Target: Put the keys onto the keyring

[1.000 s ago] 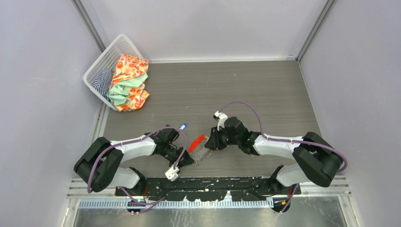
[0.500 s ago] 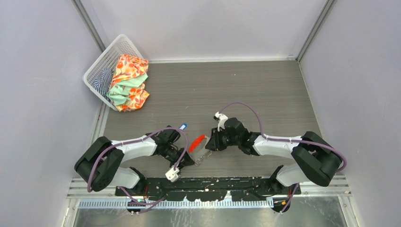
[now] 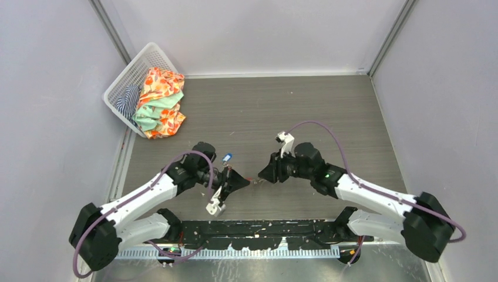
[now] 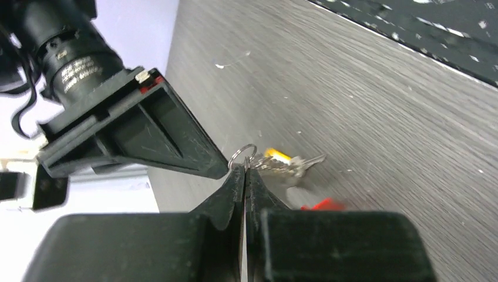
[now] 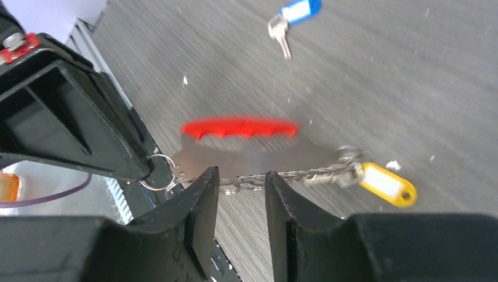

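My left gripper (image 4: 244, 170) is shut on the keyring's metal ring (image 4: 242, 155) and holds it above the table. In the right wrist view the chain (image 5: 293, 175) stretches from that ring to the yellow-headed key (image 5: 387, 184) at its far end. The red oval tag (image 5: 238, 127) hangs blurred beside the chain. My right gripper (image 5: 239, 176) is open, its fingertips just under the chain, facing the left gripper (image 3: 241, 181) tip to tip in the top view. The blue-headed key (image 5: 293, 14) lies loose on the table, also in the top view (image 3: 227, 157).
A white basket (image 3: 126, 79) with patterned clothes (image 3: 158, 103) spilling out stands at the far left corner. The black mounting rail (image 3: 258, 232) runs along the near edge. Grey walls close in the table on three sides.
The left gripper has risen and swung forward, lifting the keyring off the table. The red tag no longer lies flat in the top view. The right arm has shifted right and up.
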You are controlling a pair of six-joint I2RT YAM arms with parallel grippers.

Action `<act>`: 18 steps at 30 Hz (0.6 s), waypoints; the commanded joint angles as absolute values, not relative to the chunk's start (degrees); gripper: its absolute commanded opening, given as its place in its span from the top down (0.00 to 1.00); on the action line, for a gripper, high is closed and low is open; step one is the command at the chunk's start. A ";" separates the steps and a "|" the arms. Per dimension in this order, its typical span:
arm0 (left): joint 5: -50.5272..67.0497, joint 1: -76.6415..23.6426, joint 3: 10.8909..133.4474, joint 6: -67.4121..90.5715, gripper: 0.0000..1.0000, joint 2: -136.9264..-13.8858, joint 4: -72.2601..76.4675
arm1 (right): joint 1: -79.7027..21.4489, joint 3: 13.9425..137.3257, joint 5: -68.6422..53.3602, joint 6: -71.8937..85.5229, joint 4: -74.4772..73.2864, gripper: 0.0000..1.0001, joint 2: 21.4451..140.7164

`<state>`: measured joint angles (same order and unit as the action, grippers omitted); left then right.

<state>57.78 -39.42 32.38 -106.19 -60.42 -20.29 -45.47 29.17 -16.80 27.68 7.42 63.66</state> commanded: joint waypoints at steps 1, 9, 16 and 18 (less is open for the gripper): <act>59.02 -41.27 37.58 -87.42 0.99 -55.74 -20.17 | -44.64 34.48 -17.23 19.75 1.39 0.57 54.97; 52.70 -45.22 47.38 -56.05 1.00 -53.99 -19.80 | -44.48 36.88 -22.72 14.29 -1.63 0.45 41.83; 47.94 -47.14 51.96 -41.81 1.00 -51.54 -16.84 | -44.50 40.01 -33.38 10.10 -4.86 0.41 39.11; 46.44 -47.37 53.89 -35.18 1.00 -51.63 -15.82 | -44.52 41.54 -34.82 9.32 -5.61 0.40 38.89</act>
